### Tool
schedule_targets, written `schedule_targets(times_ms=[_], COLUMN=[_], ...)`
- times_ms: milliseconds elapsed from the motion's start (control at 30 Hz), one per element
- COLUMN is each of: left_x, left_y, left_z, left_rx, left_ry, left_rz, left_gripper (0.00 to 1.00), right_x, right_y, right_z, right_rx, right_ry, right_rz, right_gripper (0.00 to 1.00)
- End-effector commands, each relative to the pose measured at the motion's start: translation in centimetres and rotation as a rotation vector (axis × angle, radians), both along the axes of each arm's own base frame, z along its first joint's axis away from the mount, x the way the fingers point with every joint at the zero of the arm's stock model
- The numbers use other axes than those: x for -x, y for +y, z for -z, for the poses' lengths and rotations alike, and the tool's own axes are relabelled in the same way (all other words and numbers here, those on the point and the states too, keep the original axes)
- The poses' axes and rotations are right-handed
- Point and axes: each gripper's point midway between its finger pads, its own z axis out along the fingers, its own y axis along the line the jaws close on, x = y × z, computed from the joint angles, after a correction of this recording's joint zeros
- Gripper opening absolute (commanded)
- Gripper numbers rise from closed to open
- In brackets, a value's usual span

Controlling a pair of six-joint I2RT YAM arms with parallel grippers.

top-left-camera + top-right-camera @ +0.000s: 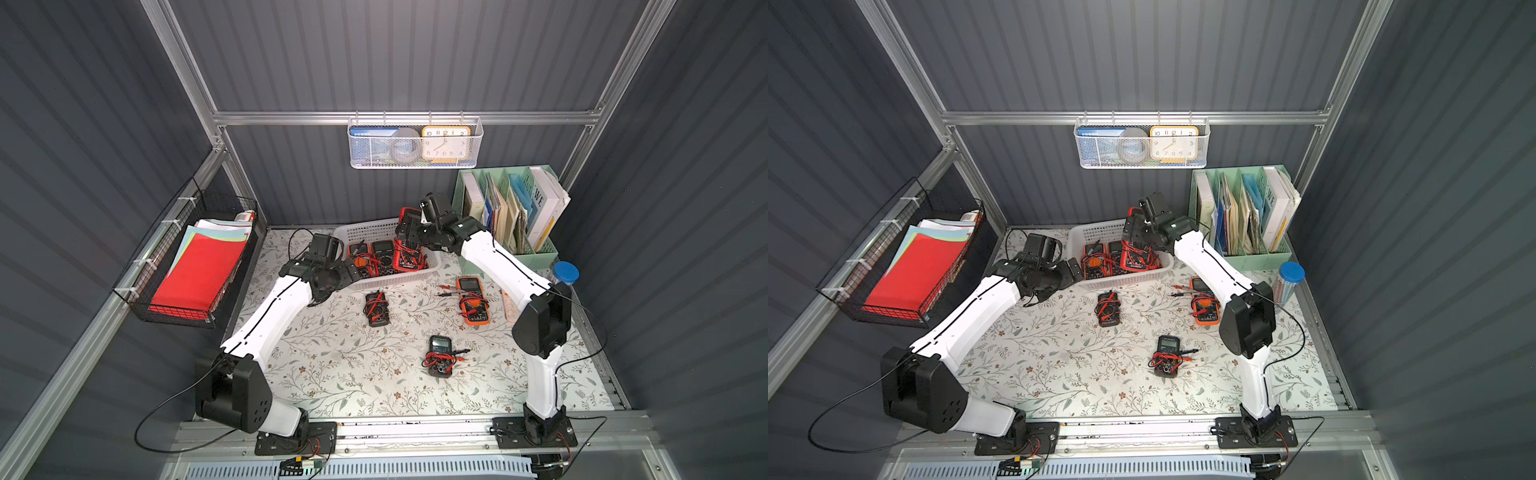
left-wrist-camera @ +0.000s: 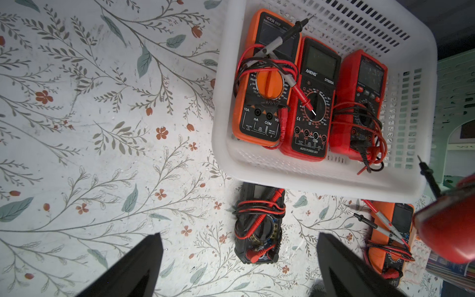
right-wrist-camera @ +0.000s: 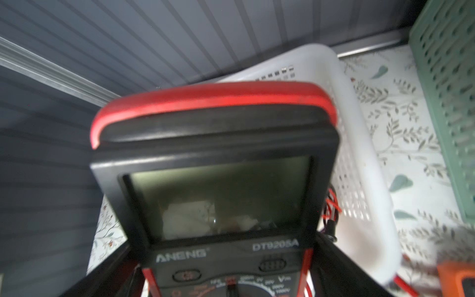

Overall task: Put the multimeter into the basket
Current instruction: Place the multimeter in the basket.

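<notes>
My right gripper (image 1: 409, 237) is shut on a red-and-black multimeter (image 3: 218, 180) and holds it tilted in the air above the right end of the white perforated basket (image 1: 395, 283). The basket's rim (image 3: 359, 128) shows right behind the held meter in the right wrist view. Three multimeters lie side by side in the basket (image 2: 223, 77): an orange one (image 2: 264, 84), a red-and-black one (image 2: 313, 102) and a red one (image 2: 359, 102). My left gripper (image 2: 239, 239) hangs open with nothing in it, by the basket's front left corner.
Three more multimeters lie on the floral table: a black one (image 1: 377, 308) in front of the basket, an orange one (image 1: 473, 299) at the right, a dark one (image 1: 439, 356) nearer the front. A green file rack (image 1: 511, 216) and a blue-lidded jar (image 1: 565, 274) stand at the right.
</notes>
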Motion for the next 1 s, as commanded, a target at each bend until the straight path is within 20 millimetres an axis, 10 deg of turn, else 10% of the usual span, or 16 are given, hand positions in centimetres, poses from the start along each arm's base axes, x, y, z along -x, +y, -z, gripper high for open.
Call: schedule_targets(times_ms=[0, 467, 967], left_x=[0.7, 0.5, 0.1], left_y=[-0.2, -0.9, -1.0], left_z=[0.2, 1.0, 2.0], left_rx=[0.004, 0.029, 0.022], left_ry=[0.012, 0.028, 0.039], left_rz=[0.032, 0.054, 0.061], left_gripper=[0.99, 0.99, 0.99], right_x=[-2.4, -7.4, -7.1], right_y=[-0.2, -1.1, -2.2], right_z=[-1.9, 2.2, 8.0], right_rx=[0.036, 0.232, 0.389], right_ry=[-0.116, -0.187, -0.084], right_rz=[0.011, -0.011, -0.070], right_gripper=[0.61, 0.61, 0.64])
